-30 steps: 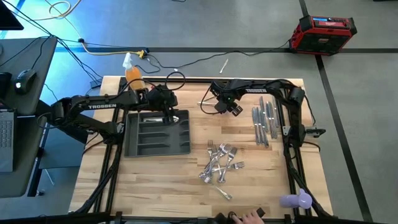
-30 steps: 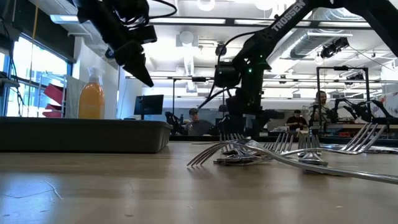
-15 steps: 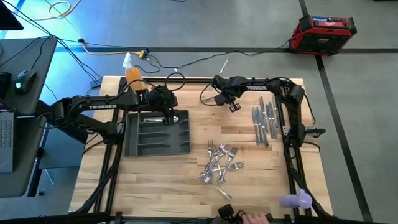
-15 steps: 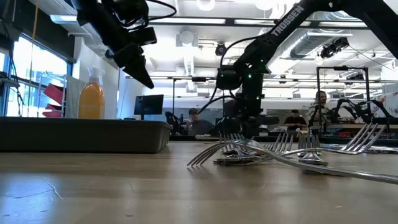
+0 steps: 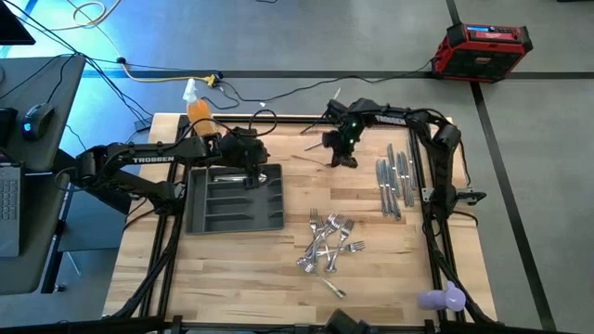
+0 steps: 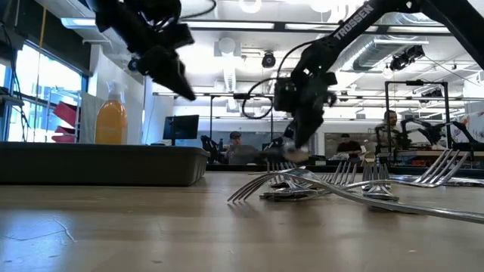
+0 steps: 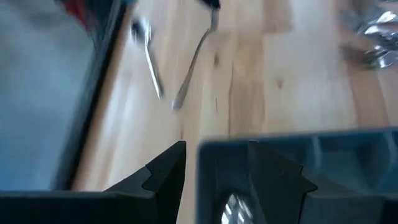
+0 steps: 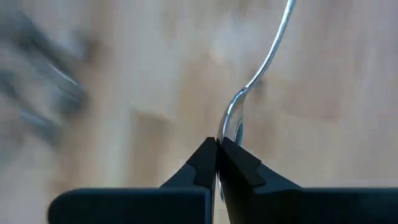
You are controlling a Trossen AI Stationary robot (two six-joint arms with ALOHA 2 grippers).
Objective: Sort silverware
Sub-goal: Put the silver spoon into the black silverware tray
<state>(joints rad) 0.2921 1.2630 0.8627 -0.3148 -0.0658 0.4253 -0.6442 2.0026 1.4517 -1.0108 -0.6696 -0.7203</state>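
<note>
The silverware lies in groups on the wooden table: a heap of forks [image 5: 329, 246] near the middle, a row of knives [image 5: 394, 181] at the right, and a loose spoon [image 7: 149, 59] at the far side. My right gripper [image 5: 342, 160] is shut on another spoon [image 8: 249, 87] at the far middle. My left gripper [image 7: 214, 168] hangs open over the far right corner of the dark grey tray [image 5: 232, 199], one finger on either side of its wall, touching nothing. A spoon bowl [image 7: 233, 208] shows inside the tray. My right gripper pinches the spoon by the rim of its bowl [image 8: 233, 127] between its two fingertips. The fingers slant down from above, roughly in line with the spoon, and the handle [image 8: 277, 37] runs away from them. Whether the handle's end still rests on the table cannot be told.
An orange bottle [image 5: 198, 109] stands at the far left corner behind the tray. A purple object [image 5: 441, 299] sits at the near right corner. Cables run along the far edge. Bare wood lies between the tray and the forks.
My right gripper has shut on the spoon's bowl, and its wrist has rolled and swung toward the far right while rising a little. My left gripper has rolled slightly in place. A person's hand at the near edge has gone from view.
</note>
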